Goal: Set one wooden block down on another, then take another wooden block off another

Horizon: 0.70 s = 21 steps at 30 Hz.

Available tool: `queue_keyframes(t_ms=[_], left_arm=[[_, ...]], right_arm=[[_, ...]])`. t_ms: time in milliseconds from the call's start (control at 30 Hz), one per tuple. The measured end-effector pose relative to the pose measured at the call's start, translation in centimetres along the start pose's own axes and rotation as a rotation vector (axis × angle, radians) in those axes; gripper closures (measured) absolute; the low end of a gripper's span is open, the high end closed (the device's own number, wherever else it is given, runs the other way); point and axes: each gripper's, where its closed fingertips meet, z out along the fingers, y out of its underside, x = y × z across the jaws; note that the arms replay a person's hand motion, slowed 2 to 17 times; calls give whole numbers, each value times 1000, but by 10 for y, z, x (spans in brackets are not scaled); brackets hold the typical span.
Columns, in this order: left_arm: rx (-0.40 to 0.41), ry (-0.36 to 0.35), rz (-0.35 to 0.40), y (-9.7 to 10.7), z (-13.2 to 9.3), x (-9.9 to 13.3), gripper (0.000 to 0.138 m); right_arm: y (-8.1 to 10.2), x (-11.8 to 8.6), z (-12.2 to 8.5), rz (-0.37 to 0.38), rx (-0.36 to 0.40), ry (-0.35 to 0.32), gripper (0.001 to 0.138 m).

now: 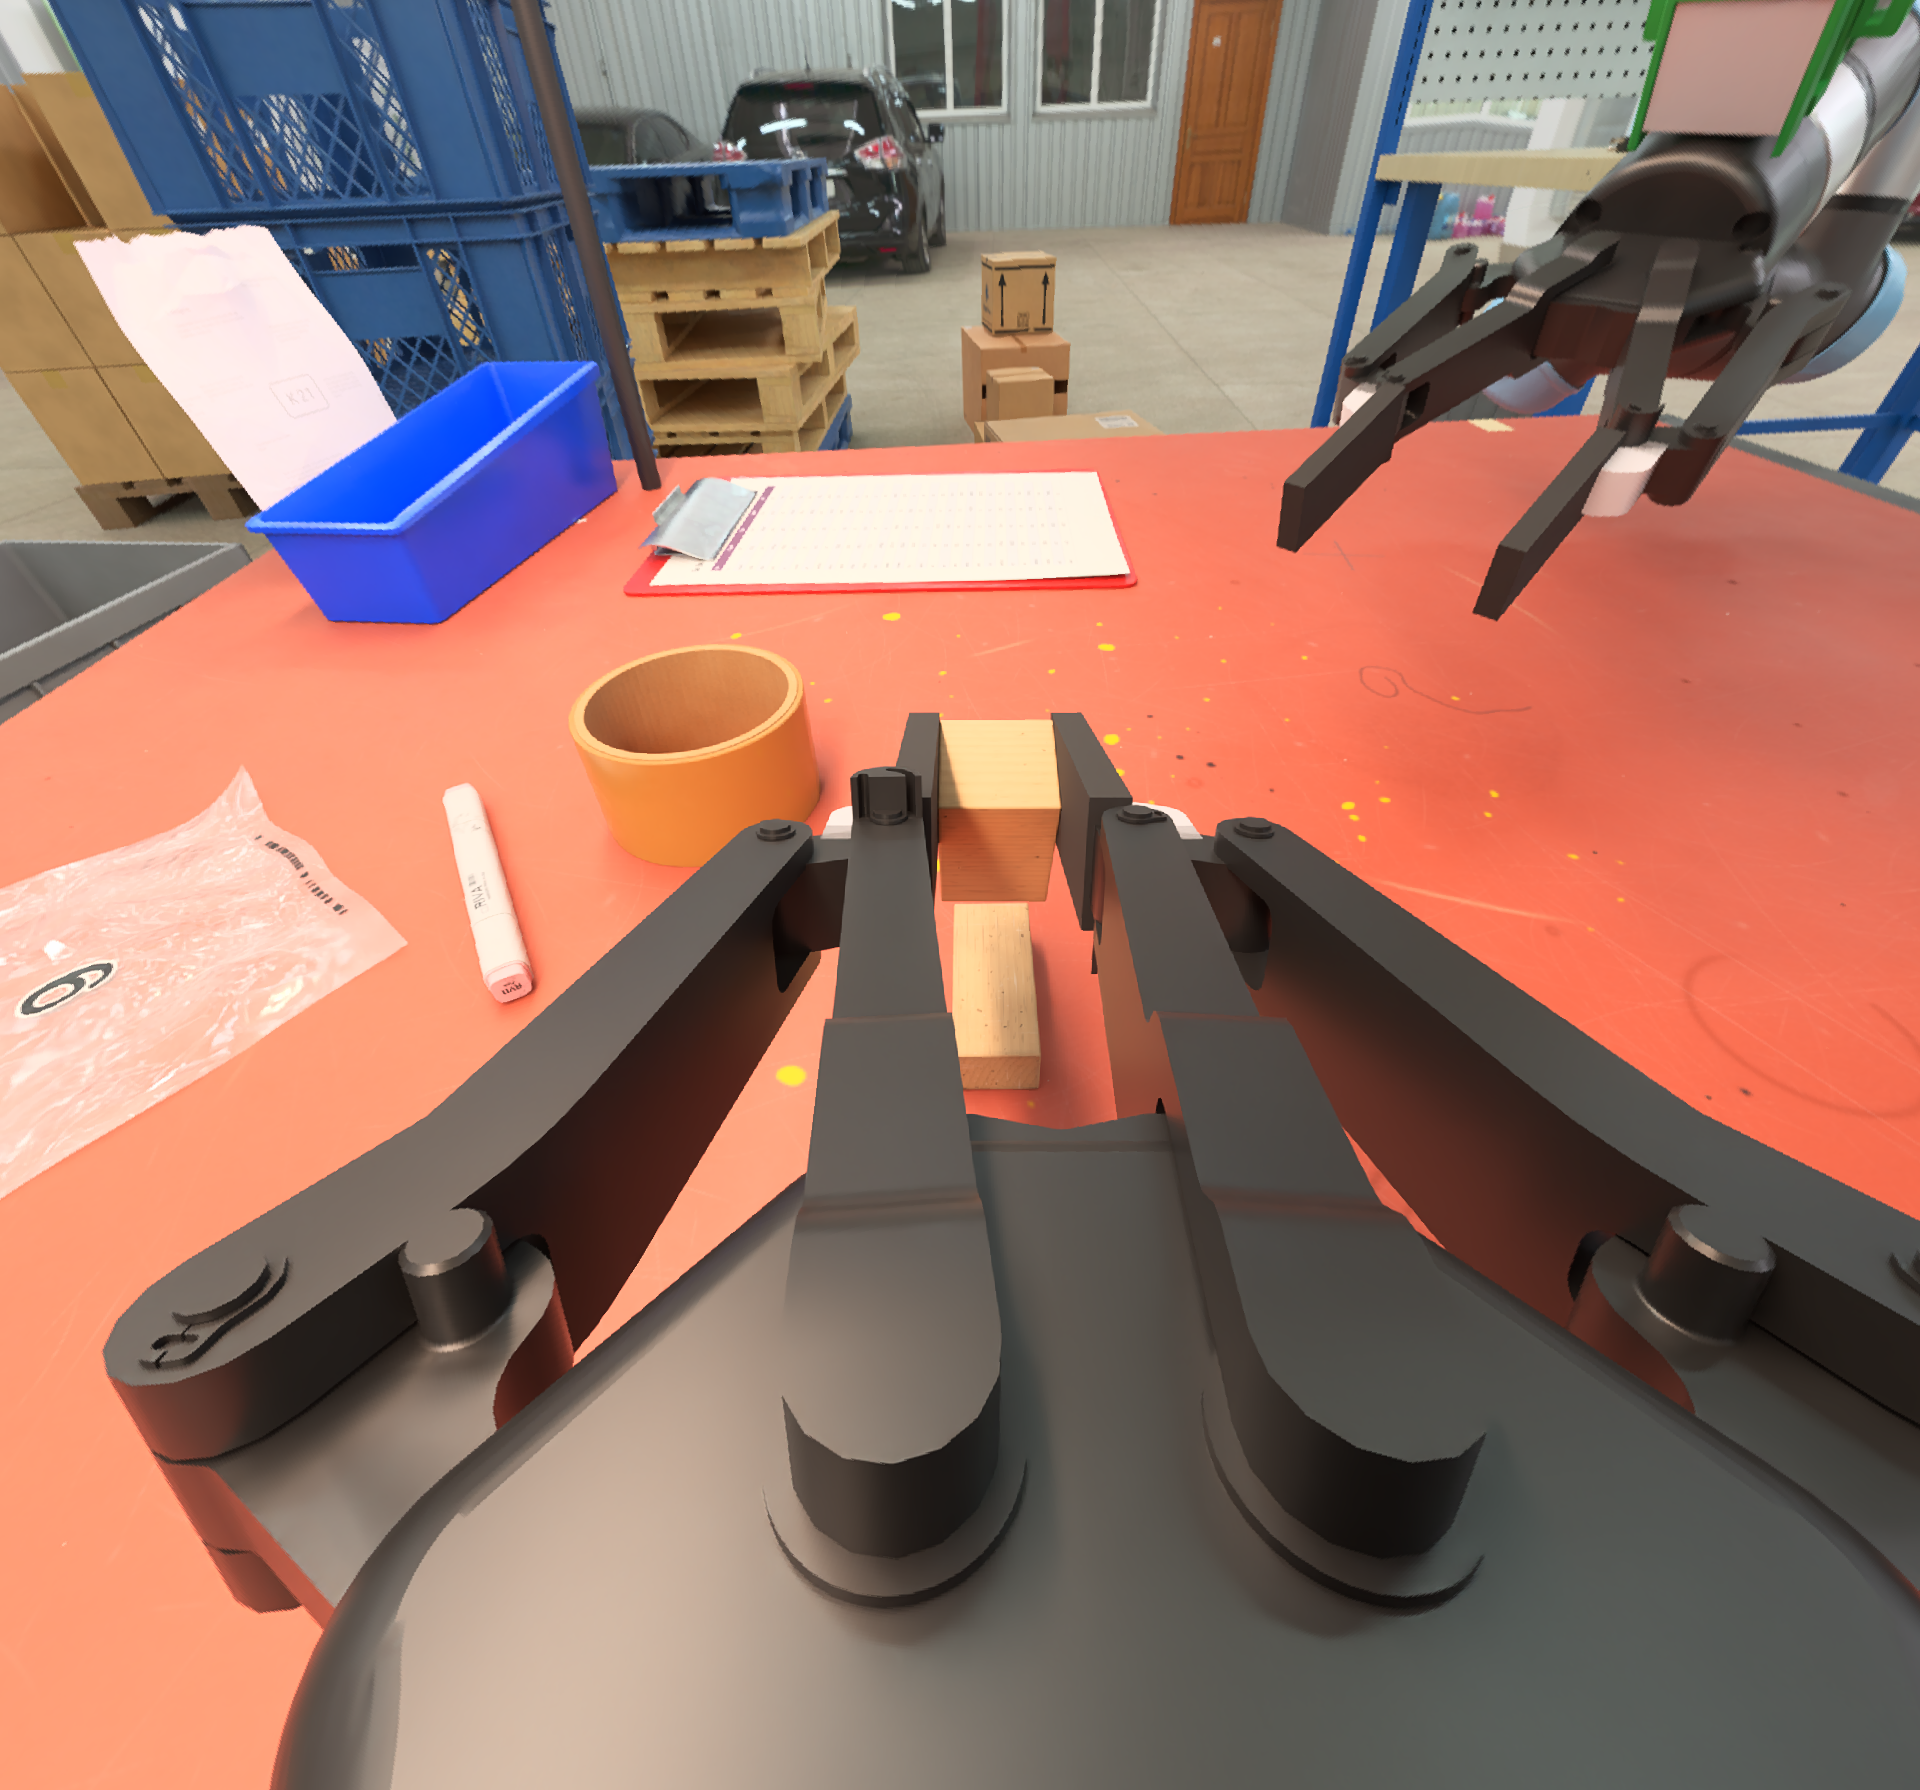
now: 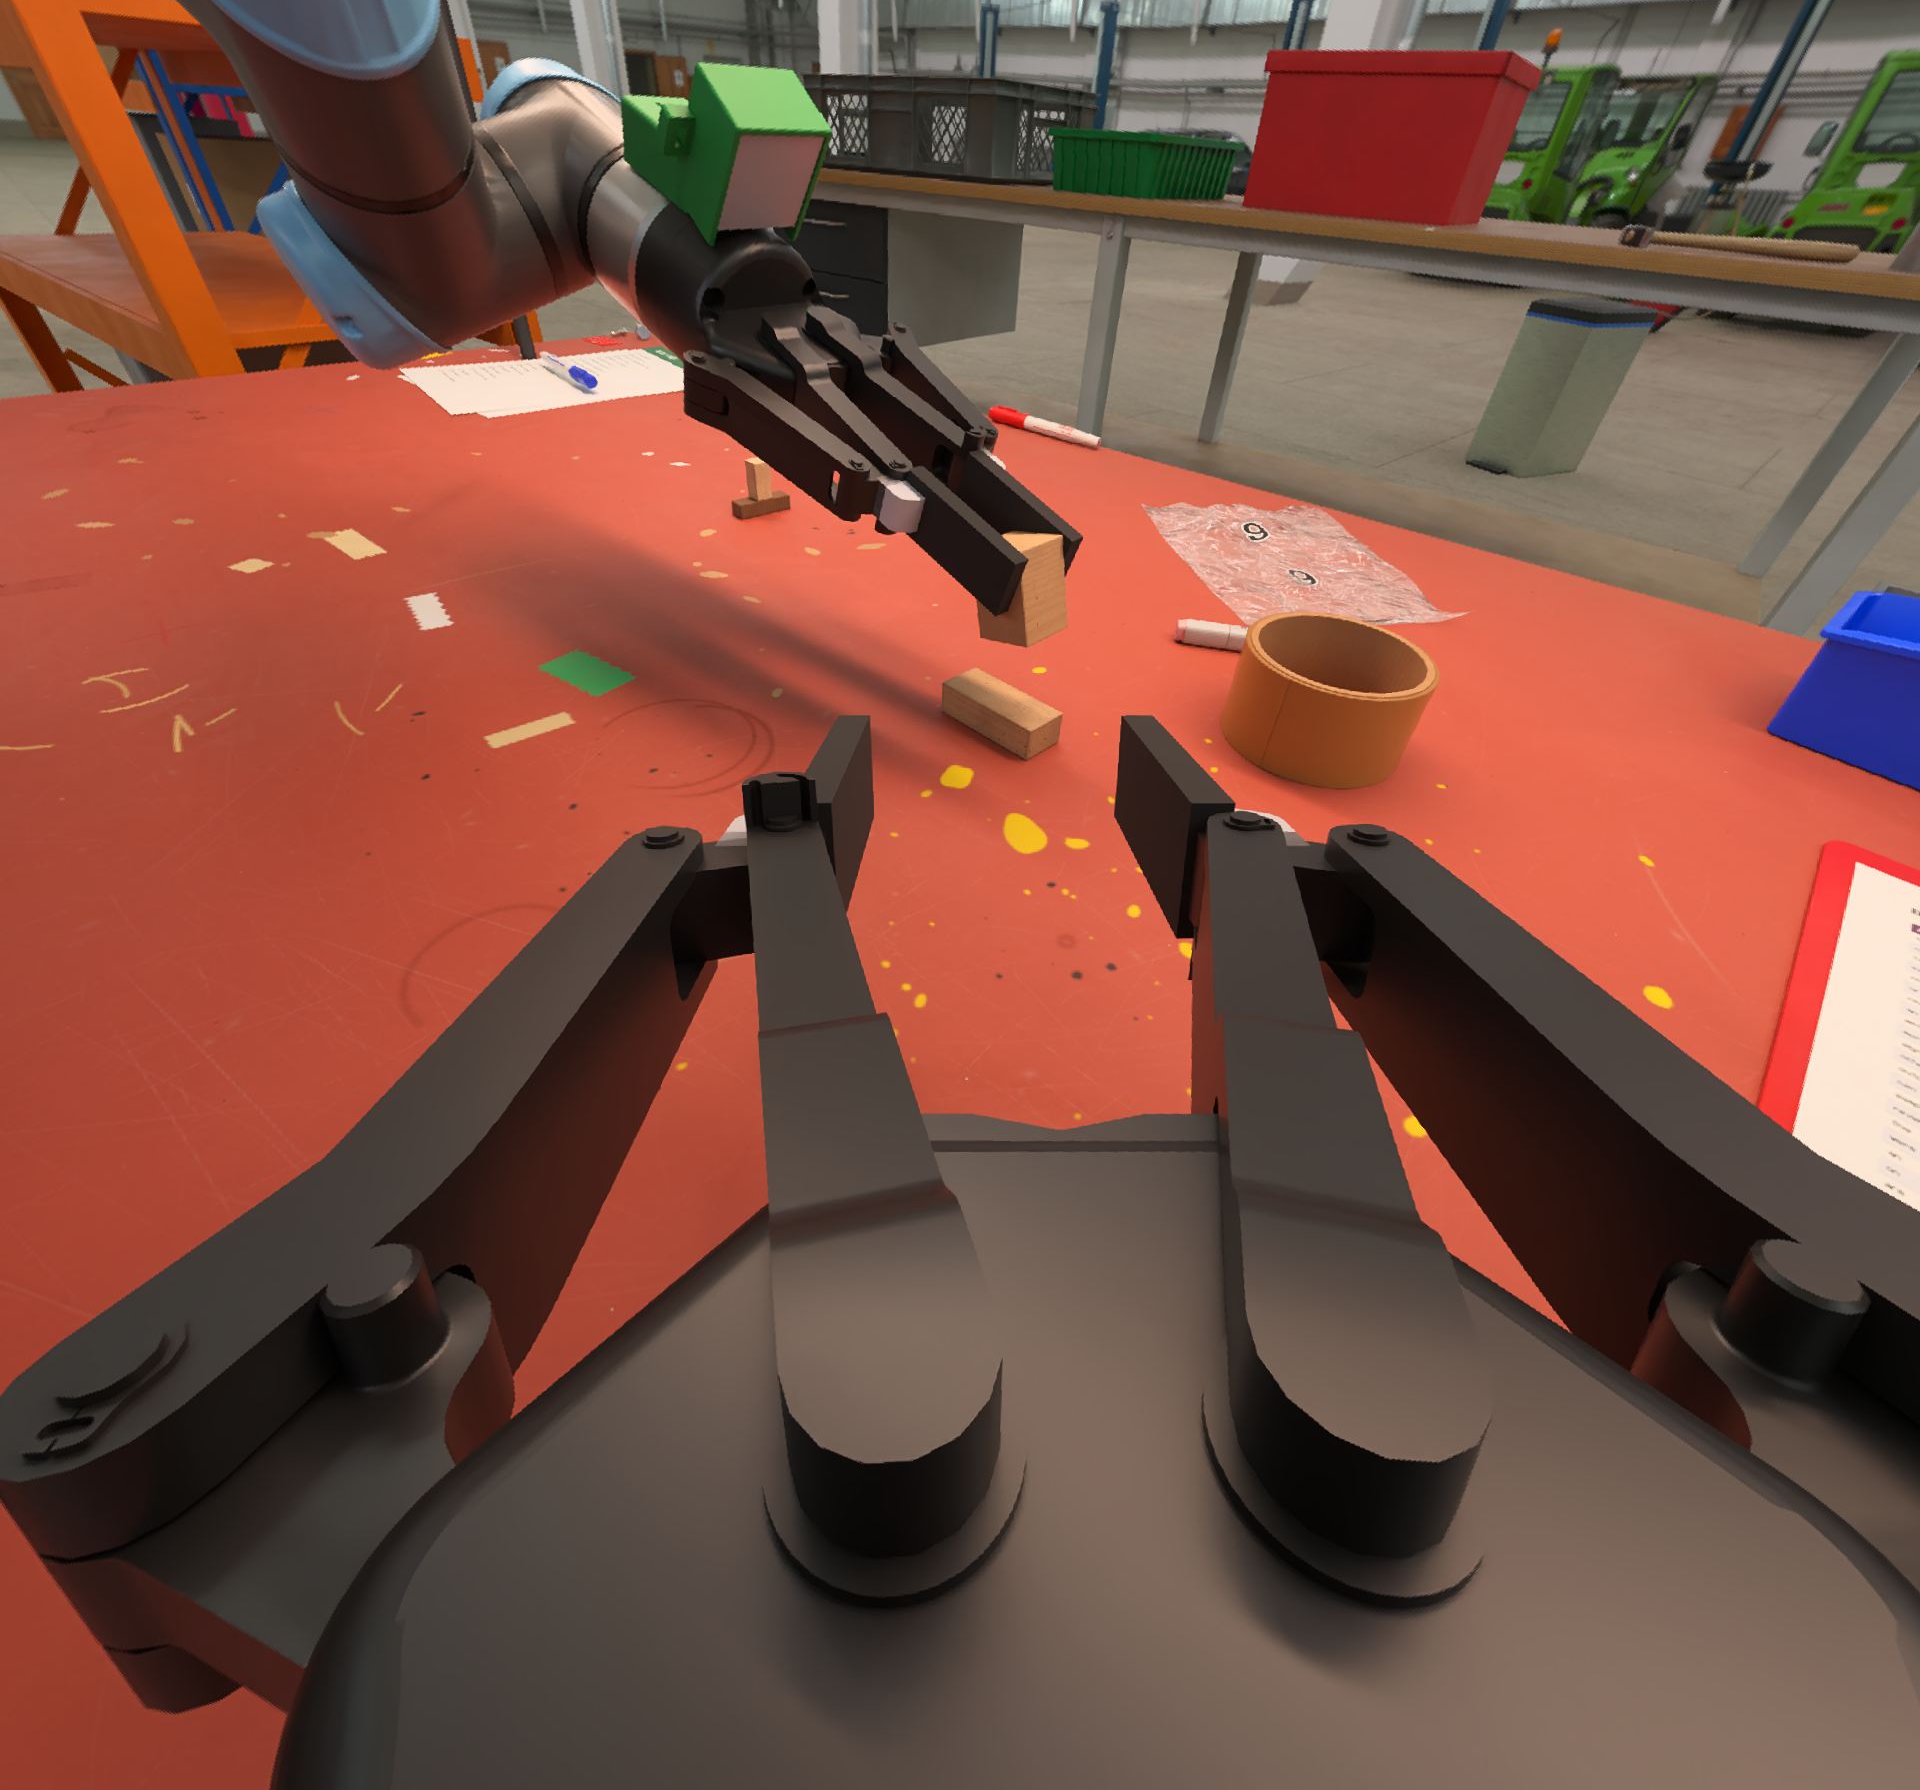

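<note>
My left gripper (image 1: 997, 784) is shut on a pale wooden block (image 1: 1000, 810) and holds it in the air just above a second, longer wooden block (image 1: 995, 994) that lies flat on the red table. The right wrist view shows the same: the held block (image 2: 1029, 592) hangs over the lying block (image 2: 1000, 712), apart from it. Farther back stands a small stack, an upright wooden block on a flat one (image 2: 761, 491). My right gripper (image 2: 992, 805) is open and empty, above the table short of the lying block; it also shows in the left wrist view (image 1: 1392, 577).
An orange ring-shaped tube (image 1: 696, 753) stands left of the blocks, with a white marker (image 1: 486, 893) and a clear plastic bag (image 1: 156, 961) beyond it. A blue bin (image 1: 447, 493) and a red clipboard (image 1: 894, 535) lie at the far side. A red marker (image 2: 1042, 427) lies near the table edge.
</note>
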Motion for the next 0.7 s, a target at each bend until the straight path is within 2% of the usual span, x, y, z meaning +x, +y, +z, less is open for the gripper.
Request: queue_keyframes(t_ms=[300, 700], left_arm=[[-72, 12, 18, 13, 9, -1, 110], [-127, 24, 35, 21, 17, 0, 110]], right_arm=[[4, 1, 1, 7, -8, -1, 76], [6, 1, 5, 14, -11, -9, 76]])
